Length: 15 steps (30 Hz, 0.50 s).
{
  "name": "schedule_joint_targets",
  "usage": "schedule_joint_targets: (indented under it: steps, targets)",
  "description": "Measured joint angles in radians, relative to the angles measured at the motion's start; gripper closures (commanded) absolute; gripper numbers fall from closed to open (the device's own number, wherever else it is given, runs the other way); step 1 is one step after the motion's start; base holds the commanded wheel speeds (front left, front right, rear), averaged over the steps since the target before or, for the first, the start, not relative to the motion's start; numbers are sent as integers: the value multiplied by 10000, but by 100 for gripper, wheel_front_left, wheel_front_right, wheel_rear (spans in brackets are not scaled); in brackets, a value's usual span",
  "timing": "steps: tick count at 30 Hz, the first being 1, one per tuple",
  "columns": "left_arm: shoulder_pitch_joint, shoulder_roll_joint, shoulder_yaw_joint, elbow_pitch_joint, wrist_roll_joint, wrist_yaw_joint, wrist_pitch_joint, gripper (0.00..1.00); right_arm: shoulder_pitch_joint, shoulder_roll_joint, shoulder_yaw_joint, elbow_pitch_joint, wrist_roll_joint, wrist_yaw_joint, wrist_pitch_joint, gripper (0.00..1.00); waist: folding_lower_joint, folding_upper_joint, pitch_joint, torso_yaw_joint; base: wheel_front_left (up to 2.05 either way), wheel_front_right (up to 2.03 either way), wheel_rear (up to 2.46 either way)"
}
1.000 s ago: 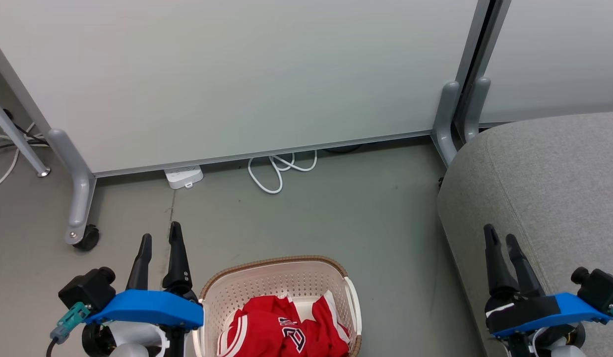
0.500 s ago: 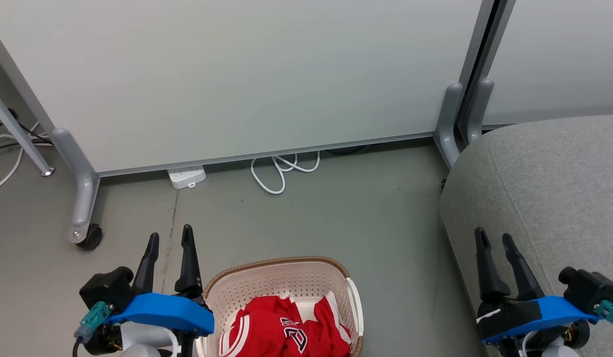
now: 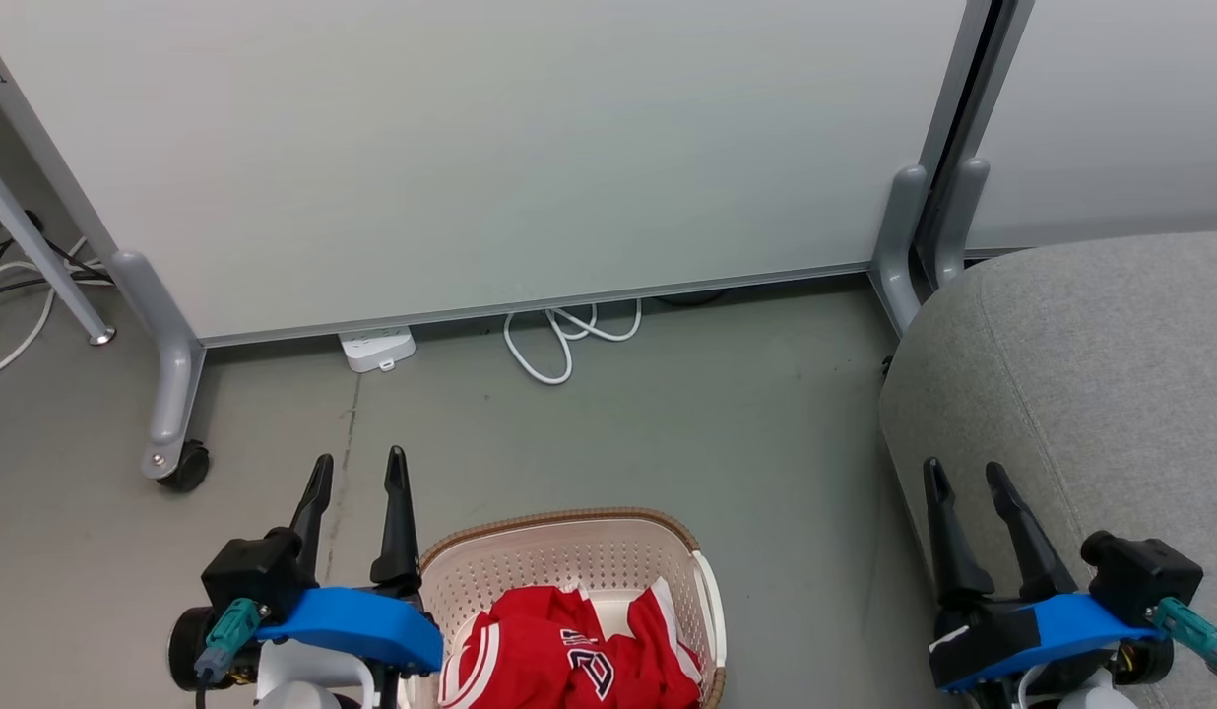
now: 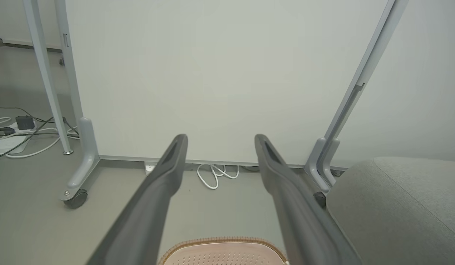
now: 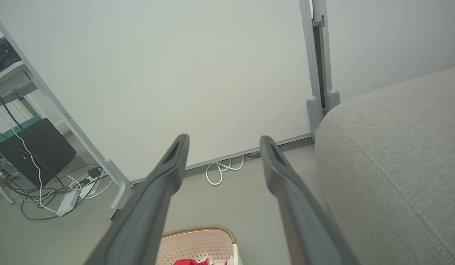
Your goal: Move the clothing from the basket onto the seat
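Observation:
The cream perforated basket [image 3: 569,561] with a brown woven rim sits on the floor at the bottom middle of the head view. Red clothing [image 3: 559,655], a jersey with white trim and black-and-white lettering, lies bunched inside it; a second garment cannot be told apart. My left gripper [image 3: 360,471] stands open just left of the basket, holding nothing. My right gripper [image 3: 963,475] is open over the left edge of the grey seat [image 3: 1091,374]. The basket's rim [image 4: 222,242] and the seat [image 4: 397,206] show in the left wrist view, the basket [image 5: 198,243] and seat [image 5: 393,154] also in the right wrist view.
A pale partition panel [image 3: 490,148] on grey legs with a castor [image 3: 185,468] stands behind the basket. A white power strip [image 3: 377,350] and looped white cable [image 3: 559,345] lie at its base. More cables and a dark box [image 5: 32,154] sit at the left.
Both grippers have drawn lower in the head view, the left drifting right toward the basket, the right drifting left. The whole scene has shifted slightly right, so the camera moved. Clothing lies as before.

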Motion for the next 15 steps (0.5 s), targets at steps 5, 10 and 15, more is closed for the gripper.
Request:
schedule_joint_targets:
  steps: [5, 10, 15]
  targets:
    - [-14, 6, -92, 65, 426, 4, -113, 0, 0, -4, 44, 40, -412, 2, -107, 0, 0, 0, 13, 18, 0, 0, 0]
    - [-71, 10, -167, 136, 790, 4, -215, 0, 0, -8, 82, 67, -832, 2, -211, 0, 0, 0, 26, 44, 0, 0, 0]
    - [-97, 15, -219, 182, 1124, 6, -320, 0, 0, -10, 107, 111, -1193, 2, -326, 0, 0, 0, 39, 69, 0, 0, 0]
